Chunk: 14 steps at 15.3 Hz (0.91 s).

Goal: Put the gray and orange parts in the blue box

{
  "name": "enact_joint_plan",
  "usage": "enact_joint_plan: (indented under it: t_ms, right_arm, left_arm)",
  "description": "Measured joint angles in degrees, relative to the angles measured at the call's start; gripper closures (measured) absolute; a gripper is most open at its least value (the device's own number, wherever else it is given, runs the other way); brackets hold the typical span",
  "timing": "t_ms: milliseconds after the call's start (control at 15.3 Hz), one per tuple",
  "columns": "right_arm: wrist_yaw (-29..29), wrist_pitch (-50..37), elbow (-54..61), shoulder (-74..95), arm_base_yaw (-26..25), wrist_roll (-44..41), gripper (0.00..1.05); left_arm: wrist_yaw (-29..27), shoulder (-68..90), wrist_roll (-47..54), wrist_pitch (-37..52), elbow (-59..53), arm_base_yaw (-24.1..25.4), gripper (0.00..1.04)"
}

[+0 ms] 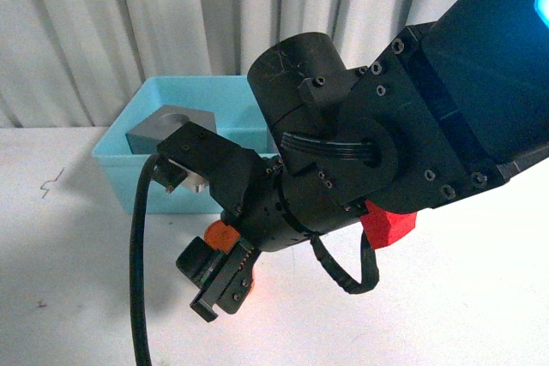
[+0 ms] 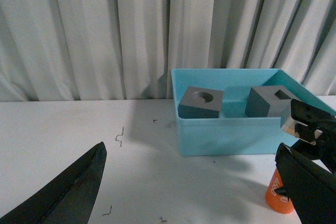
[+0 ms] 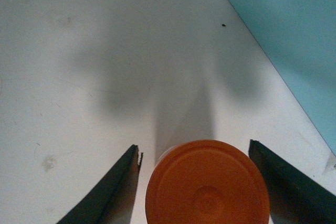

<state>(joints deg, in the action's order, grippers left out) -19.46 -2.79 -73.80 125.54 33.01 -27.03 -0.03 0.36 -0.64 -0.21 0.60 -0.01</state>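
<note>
Both gray cubes sit inside the blue box [image 2: 231, 135]: the one with the round recess [image 2: 201, 103] on the left, the one with the rectangular recess [image 2: 270, 100] on the right. The orange cylinder [image 2: 278, 195] stands upright on the table just in front of the box. My right gripper [image 3: 195, 148] is open, with its fingers on either side of the orange cylinder [image 3: 207, 184] and gaps on both sides. In the front view it [image 1: 219, 285] hangs low over the cylinder [image 1: 221, 233]. My left gripper [image 2: 189, 192] is open and empty over bare table, left of the cylinder.
The white table [image 2: 79, 145] runs back to a pale curtain [image 2: 105, 35]. The blue box [image 1: 129, 156] stands at the back. My right arm [image 1: 386, 126] fills much of the front view, and a red piece [image 1: 390, 225] shows behind it.
</note>
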Motion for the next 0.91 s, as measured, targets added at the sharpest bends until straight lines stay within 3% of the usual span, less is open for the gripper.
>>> enact_joint_plan:
  t_ms: [65,131,326,587,783,914]
  right_arm:
    - [0.1,0.0,0.0,0.0,0.0,0.2,0.52]
    - [0.1,-0.3,0.0,0.0,0.0,0.2,0.56]
    - [0.2,-4.6,3.7,-3.1,-0.4,3.0,0.57]
    - [-0.2,-18.0,14.5,-21.9,-3.6,15.6,0.57]
    - [1.7,-19.6,10.2,-26.1,-9.2,18.5,0.57]
    - [3.0,-16.7,1.1,-17.1,-10.9,19.7,0.57]
  left_arm:
    - [0.0,0.0,0.0,0.0,0.0,0.0,0.07]
    - [0.0,0.0,0.0,0.0,0.0,0.0,0.07]
    - [0.0,0.0,0.0,0.0,0.0,0.0,0.07]
    - [0.0,0.0,0.0,0.0,0.0,0.0,0.07]
    - [0.0,0.0,0.0,0.0,0.0,0.0,0.07]
    - [0.0,0.0,0.0,0.0,0.0,0.0,0.07]
